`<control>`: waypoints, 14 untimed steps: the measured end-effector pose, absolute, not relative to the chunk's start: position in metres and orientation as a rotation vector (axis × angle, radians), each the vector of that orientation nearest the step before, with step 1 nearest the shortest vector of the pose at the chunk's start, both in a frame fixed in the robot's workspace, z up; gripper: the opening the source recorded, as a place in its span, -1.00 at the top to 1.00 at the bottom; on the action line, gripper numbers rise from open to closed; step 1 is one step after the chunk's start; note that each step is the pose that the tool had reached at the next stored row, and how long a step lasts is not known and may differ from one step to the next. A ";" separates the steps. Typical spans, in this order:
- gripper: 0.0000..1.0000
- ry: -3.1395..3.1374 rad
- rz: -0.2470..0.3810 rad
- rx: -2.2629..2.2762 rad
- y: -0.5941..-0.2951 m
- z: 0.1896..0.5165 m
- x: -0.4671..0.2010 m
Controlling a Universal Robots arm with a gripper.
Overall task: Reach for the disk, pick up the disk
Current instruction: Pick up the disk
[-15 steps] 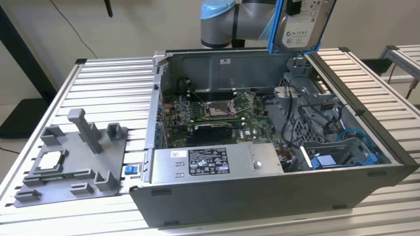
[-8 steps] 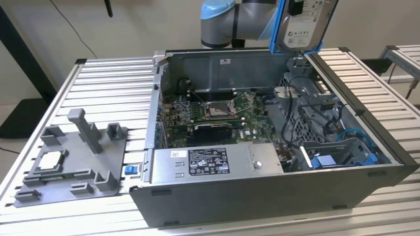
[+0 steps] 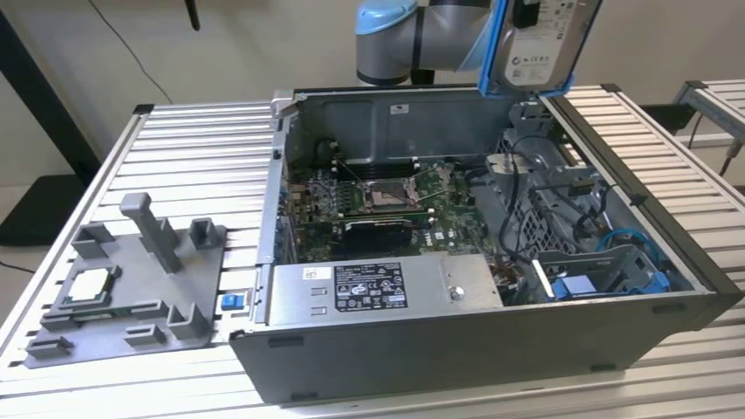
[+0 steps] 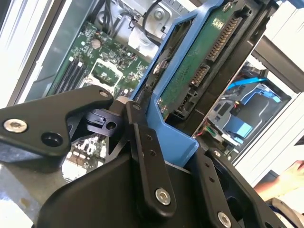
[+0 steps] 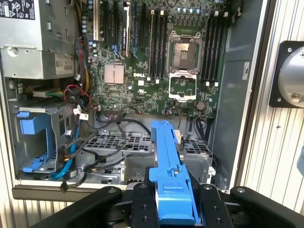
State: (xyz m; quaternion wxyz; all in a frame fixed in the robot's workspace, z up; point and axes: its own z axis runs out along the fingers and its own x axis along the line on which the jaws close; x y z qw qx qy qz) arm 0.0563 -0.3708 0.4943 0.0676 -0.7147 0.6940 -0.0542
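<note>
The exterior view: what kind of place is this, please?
Probably a lab or test bench for computer assembly. An open PC case lies on a slatted metal table, a grey fixture sits beside it, and the gripper holds the disk above the case.

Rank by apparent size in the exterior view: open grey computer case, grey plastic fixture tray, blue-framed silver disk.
1. Open grey computer case.
2. Grey plastic fixture tray.
3. Blue-framed silver disk, held raised in the gripper and cut off by the picture's edge, so its rank is less sure.

Robotics lab (opened computer case (image 3: 489,340), slatted workbench (image 3: 187,157)).
</note>
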 end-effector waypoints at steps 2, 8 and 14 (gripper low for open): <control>1.00 2.091 -0.163 -2.154 -0.372 0.494 0.056; 1.00 2.091 -0.163 -2.154 -0.379 0.494 0.057; 1.00 2.092 -0.162 -2.154 -0.386 0.494 0.058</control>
